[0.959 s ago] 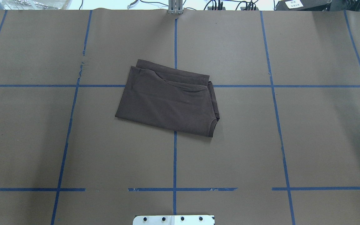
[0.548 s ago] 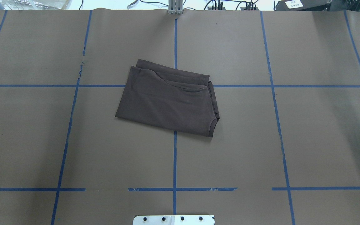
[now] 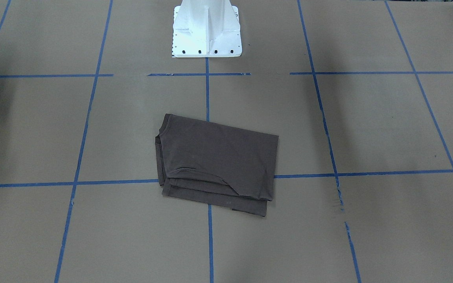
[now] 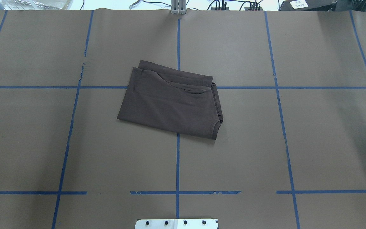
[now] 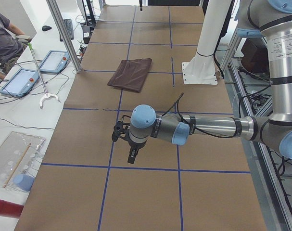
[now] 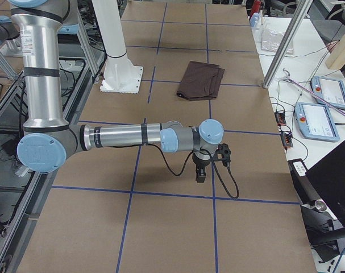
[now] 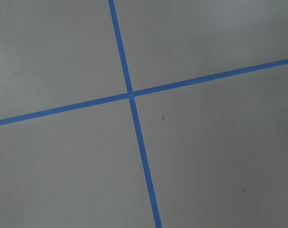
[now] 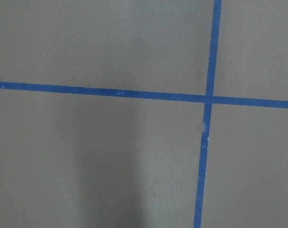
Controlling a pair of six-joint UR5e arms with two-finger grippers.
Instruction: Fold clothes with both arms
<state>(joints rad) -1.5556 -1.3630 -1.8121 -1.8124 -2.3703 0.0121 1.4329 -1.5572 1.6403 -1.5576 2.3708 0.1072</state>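
- T-shirt [image 4: 170, 101] lies folded into a compact, slightly skewed rectangle mid-tabletop [image 4: 281, 143], straddling the centre blue tape line [image 4: 177, 165].
- Left tool [image 5: 132, 160] hangs over bare paper, well apart from the shirt. Only a side view shows it, so I cannot tell whether its fingers are apart or together.
- Soft, light and limp by the look of it. The stacked layers would likely slide or sag, so pinch through all layers at the left corners and at the right edge by the ribbed collar [image 4: 216, 126].
- Right tool [image 6: 200, 176] likewise hovers far from the cloth, and its finger state cannot be told.
- Against the earlier overhead frames, the shirt keeps the same outline and place, and no arm shows over it.
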